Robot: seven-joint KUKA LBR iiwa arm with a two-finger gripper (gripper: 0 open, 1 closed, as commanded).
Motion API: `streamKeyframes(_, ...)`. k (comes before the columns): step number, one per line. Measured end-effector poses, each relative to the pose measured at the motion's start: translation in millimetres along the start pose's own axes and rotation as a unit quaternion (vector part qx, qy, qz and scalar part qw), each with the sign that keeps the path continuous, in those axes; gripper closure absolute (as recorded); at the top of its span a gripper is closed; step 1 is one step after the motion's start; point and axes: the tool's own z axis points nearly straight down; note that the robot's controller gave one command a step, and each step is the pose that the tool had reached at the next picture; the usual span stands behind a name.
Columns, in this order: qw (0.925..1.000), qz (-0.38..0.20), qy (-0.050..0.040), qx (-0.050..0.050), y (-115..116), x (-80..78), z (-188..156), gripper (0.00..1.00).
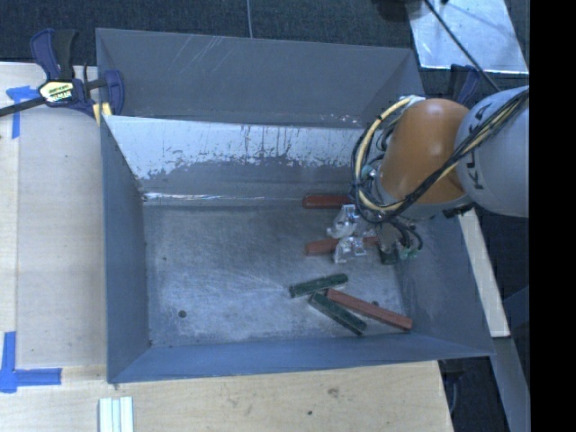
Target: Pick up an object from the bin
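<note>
1. Brown stick in the middle [318,248] is the thing closest to the gripper: a short, reddish-brown bar lying flat on the bin floor, right of centre, running roughly left to right.
2. Its left end is in plain sight, while its right end runs in beneath the gripper [351,241], so the end of that bar is hidden.
3. The gripper is low in the bin, right over that hidden end. Whether it is open or closed cannot be told from this angle, and nothing can be seen gripped in it.
4. Behind it, the orange cover [423,151] on the wrist and a loop of cables [364,165] lead back to the pale arm [499,165], which comes in over the bin's right side.
5. A second reddish-brown bar, the rear brown stick [326,202], lies at the foot of the back wall, near the gripper but apart from the first bar.
6. Toward the front lies a small cluster: the upper green stick [318,284], dark and slightly tilted; the lower green stick [337,314], slanting down to the right; and the front brown stick [373,311], just beside the lower green one and slanting the same way.
7. The bin [216,268] has a scuffed grey floor, and its left half is bare.
</note>
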Motion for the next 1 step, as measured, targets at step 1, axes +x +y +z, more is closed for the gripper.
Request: streamKeyframes(1,1.0000,0.000,0.0000,0.000,0.0,0.0,0.0,1.00)
